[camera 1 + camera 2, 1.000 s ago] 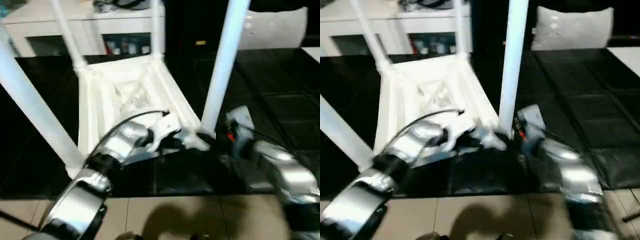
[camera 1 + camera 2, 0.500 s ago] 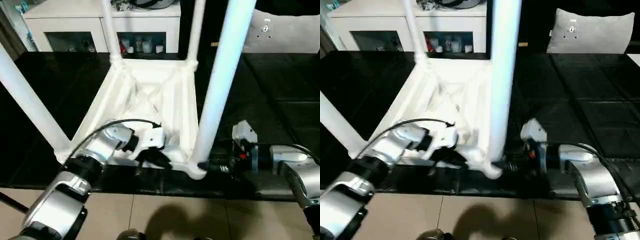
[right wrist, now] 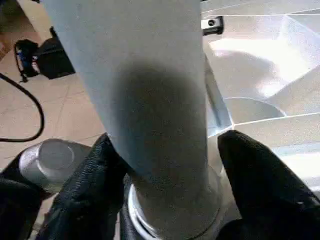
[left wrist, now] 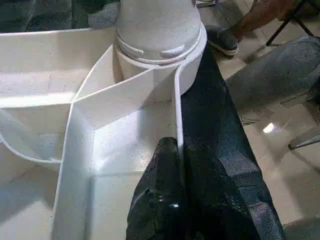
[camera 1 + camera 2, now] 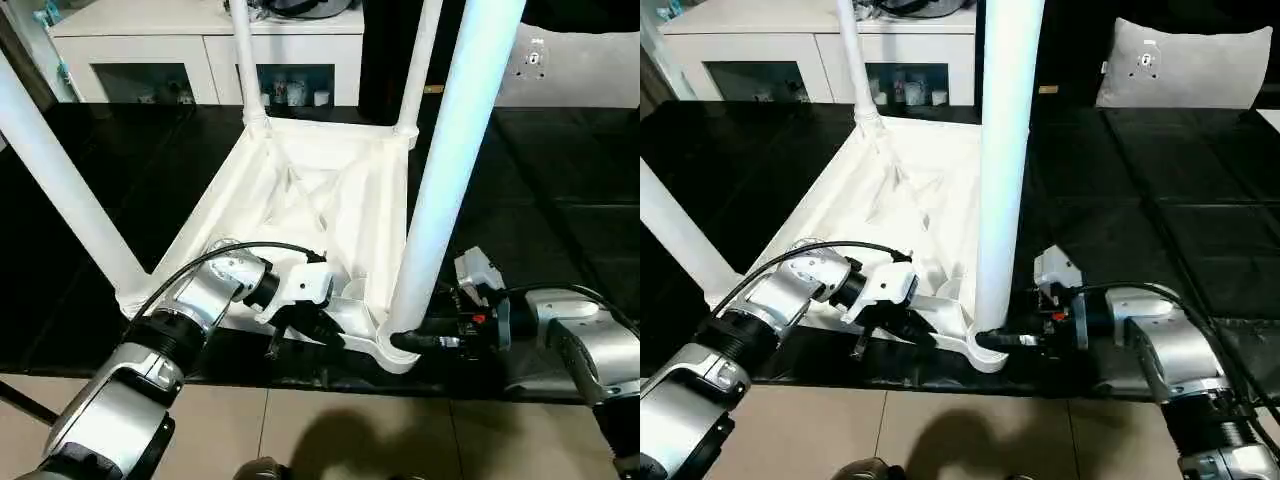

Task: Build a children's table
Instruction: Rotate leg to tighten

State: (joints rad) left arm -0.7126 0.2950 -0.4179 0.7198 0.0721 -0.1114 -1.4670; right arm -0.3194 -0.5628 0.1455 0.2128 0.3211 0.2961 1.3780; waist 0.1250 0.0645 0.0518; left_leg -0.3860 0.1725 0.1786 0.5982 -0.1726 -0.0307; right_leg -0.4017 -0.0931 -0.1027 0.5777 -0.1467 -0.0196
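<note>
Shifted since earlier: table top (image 5: 300,190) nearer, squarer | done: four legs socketed | left gripper (image 4: 177,165) pinches rim at 6 o'clock | right gripper (image 3: 167,165) clasps near leg (image 5: 450,150) | left: flipping upright

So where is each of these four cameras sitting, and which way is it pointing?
Left eye view: on the head, looking forward and down at the upturned children's table; both silver forearms show.
Right eye view: beside it, same scene, with the left gripper and right gripper.
Left wrist view: on the left wrist, looking along black fingers pinching the table's rim.
Right wrist view: on the right wrist, its fingers either side of the near leg.
Both wrist views share that leg's corner socket.
</note>
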